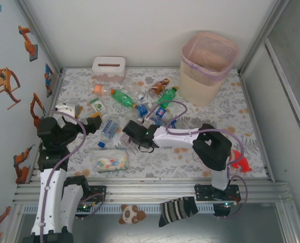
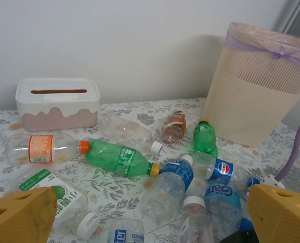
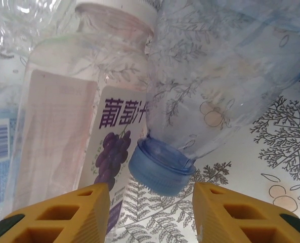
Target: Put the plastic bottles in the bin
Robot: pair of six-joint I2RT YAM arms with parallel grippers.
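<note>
well, the plastic bottles (image 1: 123, 97) lie heaped across the middle of the bench (image 1: 251, 126), stretching toward its far left side, and the bin (image 1: 209, 66) stands at the far right corner, right beside the heap; none of them is visibly inside it

the right hand (image 3: 151, 202) is down in the pile, part spread, its two fingers either side of the blue cap (image 3: 161, 171) of a clear bottle (image 3: 225, 76). the cap sits just at the fingertips and looks unpinched so far. the left hand (image 2: 150, 217) hangs near the left edge, spread wide and holding nothing, facing a green bottle (image 2: 120, 158) and its neighbours

my worry is the grip. a round, smooth cap caught only by the tips could squirt out as the fingers press together, or hold so weakly that the bottle swings and drops on the way across the bench. the grape juice bottle (image 3: 63, 131) lies touching the clear one, right by one finger, so a close could jam against it, nudge it away, or wedge both bottles at once. a bottle hanging by its neck would also dangle low, and the bin is tall, so it may knock the rim and fall outside, or even shove the light bin. lifting out of a loose pile may set the others rolling toward the edges
</note>
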